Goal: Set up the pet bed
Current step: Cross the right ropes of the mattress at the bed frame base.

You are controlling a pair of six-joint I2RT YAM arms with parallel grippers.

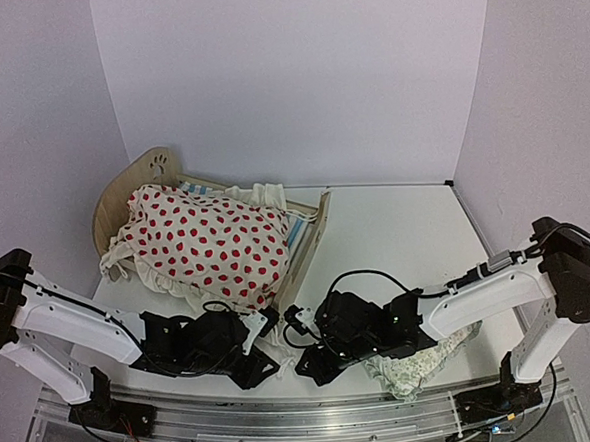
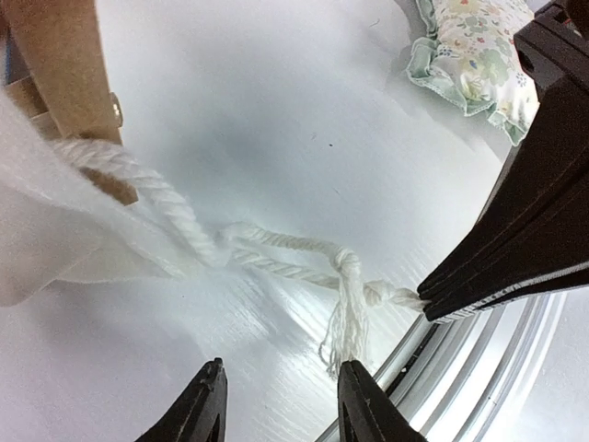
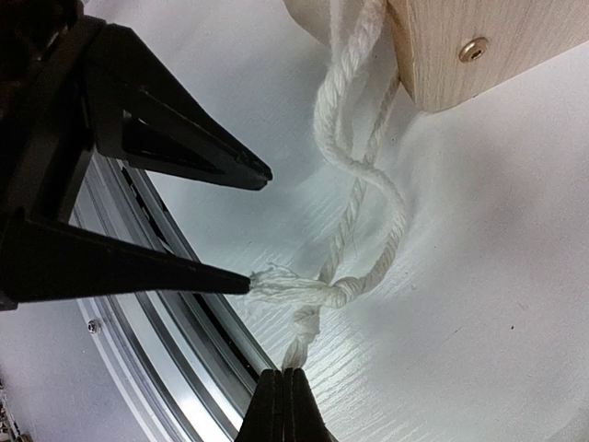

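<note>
The pet bed [image 1: 121, 195] stands at the back left, light wood with a paw-print headboard. A cream red-dotted cushion [image 1: 211, 243] lies heaped on it. Two white cords [image 3: 348, 138] hang from the cushion beside the bed's wooden leg [image 3: 479, 41] and are knotted [image 3: 347, 289] on the table. My right gripper [image 3: 283, 372] is shut on one frayed cord end. My left gripper [image 2: 282, 366] is open, and the other tassel [image 2: 347, 318] touches one fingertip [image 2: 349, 367]. Both grippers meet near the bed's footboard [image 1: 311, 242].
A small green floral frilled pillow [image 1: 414, 370] lies at the front right, under the right arm, and shows at the top of the left wrist view [image 2: 474, 46]. The metal rail [image 1: 287, 418] runs along the table's near edge, just in front of both grippers.
</note>
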